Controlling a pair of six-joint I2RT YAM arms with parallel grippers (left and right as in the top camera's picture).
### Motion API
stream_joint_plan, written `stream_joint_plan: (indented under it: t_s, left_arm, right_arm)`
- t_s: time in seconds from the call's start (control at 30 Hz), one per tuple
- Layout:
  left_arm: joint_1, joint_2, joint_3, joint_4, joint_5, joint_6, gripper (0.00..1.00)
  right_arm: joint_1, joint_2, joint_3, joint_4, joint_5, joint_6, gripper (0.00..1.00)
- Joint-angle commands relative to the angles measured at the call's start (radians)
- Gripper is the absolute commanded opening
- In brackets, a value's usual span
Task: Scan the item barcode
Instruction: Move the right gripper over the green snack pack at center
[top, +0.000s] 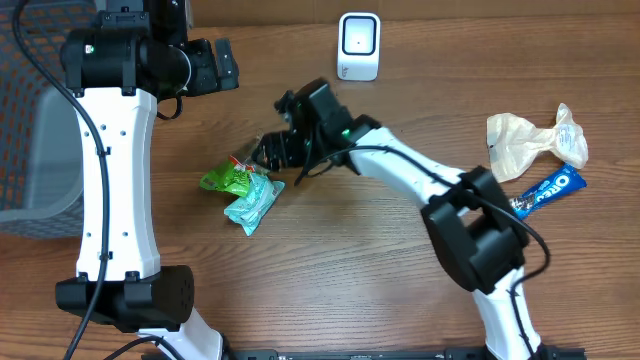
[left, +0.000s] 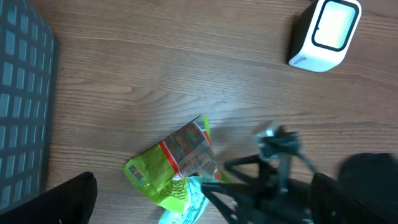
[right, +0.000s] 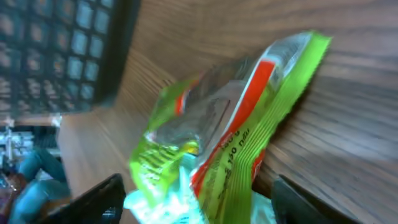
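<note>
Hovering left of the table's centre, the right gripper (top: 270, 150) is bracketing a green snack packet (top: 228, 178) with parted jaws, not clamping it; the pick-up step appears to be in hand. The crinkly, glossy pouch is lying on the wood-grain table (top: 380, 280), touching a teal packet (top: 252, 205) on its near side. A firm pinch, then a carry to the white, rounded scanner (top: 358, 45) at the far edge, seems needed next. The left gripper (top: 225, 65) is hanging released, far left.

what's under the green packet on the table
A teal packet sticks out from beneath the green packet, both on the wooden table. How much of it lies underneath is covered.
</note>
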Motion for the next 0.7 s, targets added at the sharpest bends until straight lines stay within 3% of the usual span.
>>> stream_joint_plan:
  t_s: [0.0, 0.1, 0.17, 0.2, 0.43, 0.57, 0.67]
  left_arm:
    - [0.000, -0.017, 0.003, 0.003, 0.006, -0.014, 1.00]
    - [0.000, -0.017, 0.003, 0.003, 0.006, -0.014, 1.00]
    - [0.000, -0.017, 0.003, 0.003, 0.006, -0.014, 1.00]
    - [0.000, -0.017, 0.003, 0.003, 0.006, -0.014, 1.00]
    - [0.000, -0.017, 0.003, 0.003, 0.006, -0.014, 1.00]
    - [0.000, -0.017, 0.003, 0.003, 0.006, -0.014, 1.00]
    - [0.000, -0.017, 0.003, 0.003, 0.006, -0.014, 1.00]
  right_arm:
    - [0.014, 0.042, 0.001, 0.029, 0.024, 0.001, 0.62]
    - [0.014, 0.053, 0.001, 0.047, 0.033, 0.001, 0.44]
    - [0.013, 0.053, 0.002, 0.051, 0.053, 0.000, 0.11]
    - [0.012, 0.053, 0.005, 0.055, 0.058, 0.000, 0.04]
    - [-0.043, 0.007, 0.011, 0.021, 0.030, 0.000, 0.04]
    - [-0.100, -0.080, 0.011, -0.089, 0.032, 0.006, 0.04]
    - [-0.132, -0.121, 0.011, -0.188, 0.094, 0.117, 0.04]
